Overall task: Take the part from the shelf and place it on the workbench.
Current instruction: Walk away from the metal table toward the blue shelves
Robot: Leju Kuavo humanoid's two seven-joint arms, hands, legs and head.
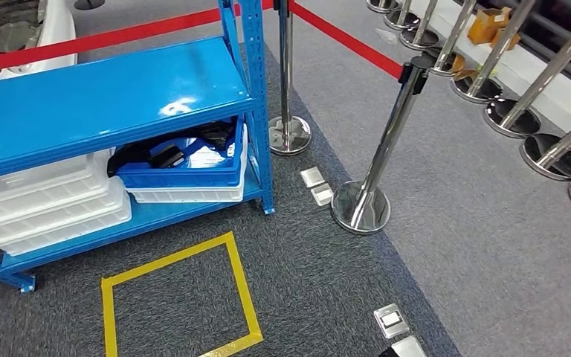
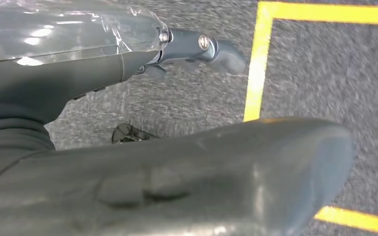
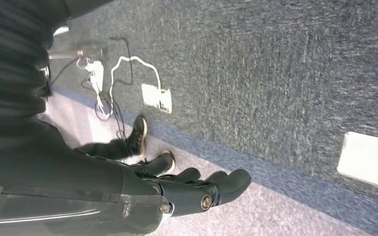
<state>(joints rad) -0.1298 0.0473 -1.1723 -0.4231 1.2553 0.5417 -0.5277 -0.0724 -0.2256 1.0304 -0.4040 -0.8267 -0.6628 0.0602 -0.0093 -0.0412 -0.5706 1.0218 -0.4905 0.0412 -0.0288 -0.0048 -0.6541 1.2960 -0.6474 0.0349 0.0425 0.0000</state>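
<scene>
Head view: blue shelf (image 1: 104, 97); on its lower level a blue tray (image 1: 182, 172) stacked on a white bin (image 1: 193, 195), holding the dark part (image 1: 165, 154), partly hidden under the upper board. Further white bins (image 1: 44, 204) beside it. Yellow taped square (image 1: 178, 297) on carpet in front; stanchion (image 1: 372, 182) to the side. Part judged rigid, moulded, moderately light, not fragile; best gripped at an exposed edge near the tray's open front.

Left wrist view: left hand (image 2: 197, 46) hanging over carpet, holding nothing, fingers extended and loose.

Right wrist view: right hand (image 3: 202, 189) likewise holding nothing, fingers straight, close together; a person's shoes (image 3: 147, 150) nearby.
</scene>
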